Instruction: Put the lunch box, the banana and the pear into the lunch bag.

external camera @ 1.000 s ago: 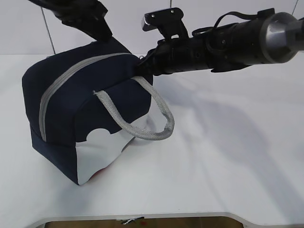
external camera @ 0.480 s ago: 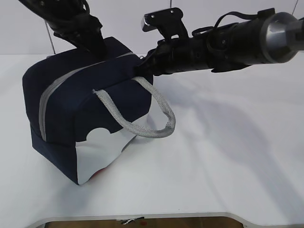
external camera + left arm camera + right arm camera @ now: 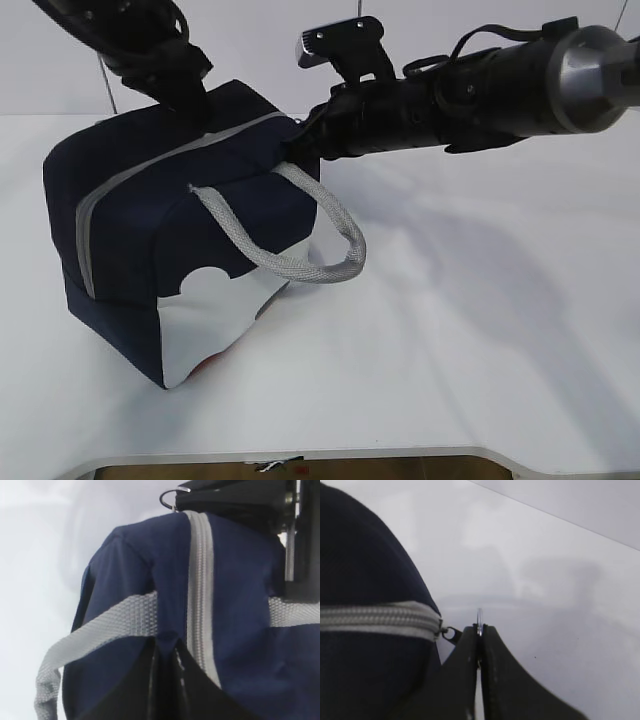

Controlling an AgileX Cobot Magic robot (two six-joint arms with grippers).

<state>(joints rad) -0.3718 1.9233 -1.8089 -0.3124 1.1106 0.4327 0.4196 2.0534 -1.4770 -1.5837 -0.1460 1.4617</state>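
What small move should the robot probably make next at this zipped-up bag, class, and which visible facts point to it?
Probably draw the right gripper along the zipper line to open it. Its jaws are shut on the ring pull at the end of the closed zipper, the left gripper pinches the lunch bag fabric beside the zipper to brace it, and nothing can go in.

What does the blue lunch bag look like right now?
The lunch bag is boxy navy fabric with a white lower corner panel, sitting on the white table. Its grey zipper looks closed. A grey webbing handle droops down its front. The right gripper pinches its ring pull; the left gripper pinches fabric beside the zipper.
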